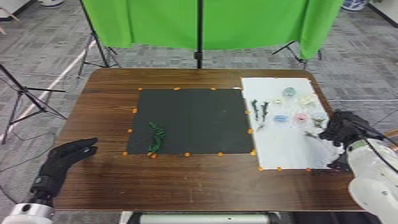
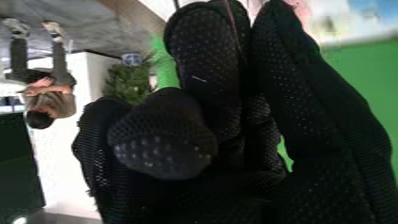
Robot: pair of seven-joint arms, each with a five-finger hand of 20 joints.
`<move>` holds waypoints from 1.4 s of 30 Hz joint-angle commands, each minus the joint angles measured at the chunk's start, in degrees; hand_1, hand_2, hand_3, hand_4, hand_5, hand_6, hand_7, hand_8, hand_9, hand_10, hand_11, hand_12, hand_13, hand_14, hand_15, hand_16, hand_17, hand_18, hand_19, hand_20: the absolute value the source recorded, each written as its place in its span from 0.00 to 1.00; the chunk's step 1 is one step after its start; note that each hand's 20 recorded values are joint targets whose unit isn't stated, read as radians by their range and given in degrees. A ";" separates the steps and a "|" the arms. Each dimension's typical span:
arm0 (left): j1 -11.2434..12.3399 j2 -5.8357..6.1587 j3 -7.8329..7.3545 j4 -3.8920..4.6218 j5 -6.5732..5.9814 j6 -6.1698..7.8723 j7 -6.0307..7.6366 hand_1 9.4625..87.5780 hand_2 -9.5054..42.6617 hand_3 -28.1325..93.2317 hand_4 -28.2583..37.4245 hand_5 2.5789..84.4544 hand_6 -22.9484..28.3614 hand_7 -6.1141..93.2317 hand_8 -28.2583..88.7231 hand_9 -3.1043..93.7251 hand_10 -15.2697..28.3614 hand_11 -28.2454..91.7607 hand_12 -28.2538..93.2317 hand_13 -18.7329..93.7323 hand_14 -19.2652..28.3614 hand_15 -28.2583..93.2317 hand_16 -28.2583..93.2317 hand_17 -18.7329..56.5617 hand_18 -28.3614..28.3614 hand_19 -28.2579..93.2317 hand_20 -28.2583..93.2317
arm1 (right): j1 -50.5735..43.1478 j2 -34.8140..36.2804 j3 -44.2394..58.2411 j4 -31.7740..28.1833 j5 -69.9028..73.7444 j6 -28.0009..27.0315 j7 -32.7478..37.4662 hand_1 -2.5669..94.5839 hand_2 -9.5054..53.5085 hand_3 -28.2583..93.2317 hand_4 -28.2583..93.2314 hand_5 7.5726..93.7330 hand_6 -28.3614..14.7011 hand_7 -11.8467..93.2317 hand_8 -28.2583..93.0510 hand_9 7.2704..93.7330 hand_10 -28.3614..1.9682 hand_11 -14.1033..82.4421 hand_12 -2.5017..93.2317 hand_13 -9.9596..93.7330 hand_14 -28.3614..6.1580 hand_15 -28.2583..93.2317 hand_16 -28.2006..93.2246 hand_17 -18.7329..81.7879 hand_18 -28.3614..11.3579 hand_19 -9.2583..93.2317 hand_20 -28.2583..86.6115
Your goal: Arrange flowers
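The black mat (image 1: 191,120) carries a green leafy sprig (image 1: 156,137) near its lower left corner. On the white sheet (image 1: 284,150) lie a pale green bloom (image 1: 289,92), cream blooms (image 1: 306,100), a blue bloom (image 1: 281,119), a pink bloom (image 1: 300,118) and two dark green sprigs (image 1: 260,110). My right hand (image 1: 348,129) is at the sheet's right edge, beside the flowers. Seen from the right wrist, the right hand (image 2: 209,75) is nearly closed, its fingers pinched together and holding a thin stem. My left hand (image 1: 69,154), open, is over the table's left side.
Orange tabs (image 1: 187,154) line the edges of the mat and sheet on the brown table (image 1: 195,187). Behind the table hang a green backdrop (image 1: 151,25) and its black stands.
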 commanded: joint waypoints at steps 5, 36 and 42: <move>1.34 -0.09 -0.40 -0.29 0.39 -1.04 -0.98 0.24 0.04 0.78 0.19 0.60 0.53 0.22 0.20 0.54 0.68 0.42 0.35 0.51 0.80 0.41 0.25 0.34 0.73 0.28 0.40 | 23.12 -8.79 -19.79 -3.92 2.73 5.11 -1.98 0.62 0.00 0.67 0.14 0.89 0.60 0.34 0.41 0.98 0.53 0.49 0.33 1.00 0.78 0.73 0.48 0.89 0.43 1.00 0.70; 1.05 0.72 -0.20 -0.15 0.70 -2.39 -2.11 0.24 0.03 0.78 0.19 0.59 0.52 0.21 0.20 0.53 0.68 0.41 0.36 0.50 0.80 0.40 0.26 0.34 0.73 0.28 0.39 | 36.40 -36.51 -45.55 14.94 -1.20 1.57 1.26 0.62 0.00 0.68 0.15 0.91 0.60 0.34 0.42 1.00 0.53 0.50 0.33 1.00 0.77 0.75 0.45 0.91 0.45 1.00 0.69; 1.16 0.85 -0.33 -0.25 0.73 -2.43 -2.26 0.24 0.03 0.78 0.20 0.59 0.52 0.21 0.20 0.53 0.68 0.41 0.36 0.50 0.80 0.40 0.26 0.34 0.73 0.28 0.39 | 34.22 -38.69 -44.57 15.55 1.49 2.39 2.30 0.61 0.00 0.69 0.15 0.91 0.60 0.34 0.43 1.00 0.53 0.50 0.33 1.00 0.77 0.75 0.45 0.92 0.47 1.00 0.68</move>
